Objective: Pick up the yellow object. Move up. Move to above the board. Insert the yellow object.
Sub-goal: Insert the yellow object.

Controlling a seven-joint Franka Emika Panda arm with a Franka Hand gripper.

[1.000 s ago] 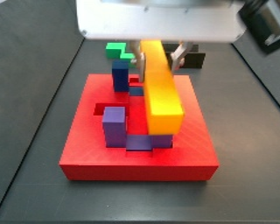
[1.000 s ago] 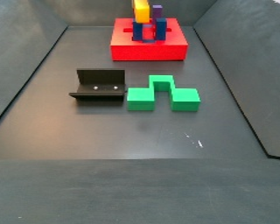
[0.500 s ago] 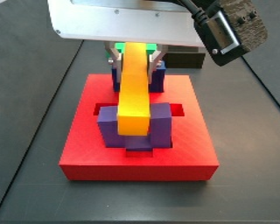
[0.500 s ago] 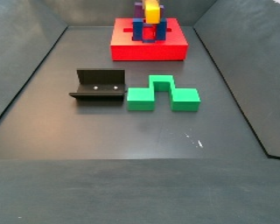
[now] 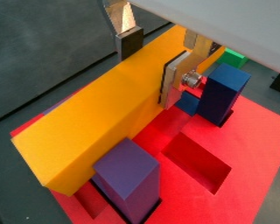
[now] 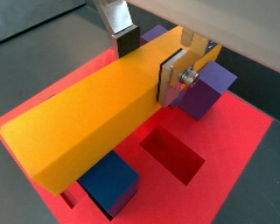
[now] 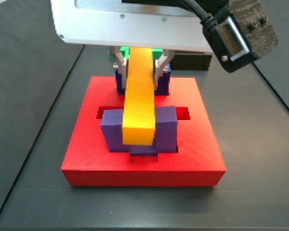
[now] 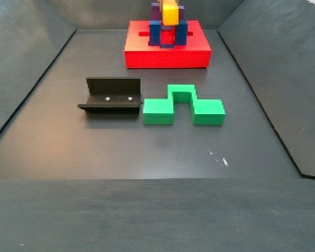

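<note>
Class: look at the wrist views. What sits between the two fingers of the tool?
The yellow object: in both wrist views, the tool over the board has its fingers clamped on it.

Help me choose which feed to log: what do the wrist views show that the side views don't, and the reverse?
Only the wrist views show close up the gripper fingers clamping the yellow object and an open recessed slot in the board. Only a side view shows the fixture and green notched block on the floor. Both share the yellow object held between the blue posts and between the purple posts.
</note>
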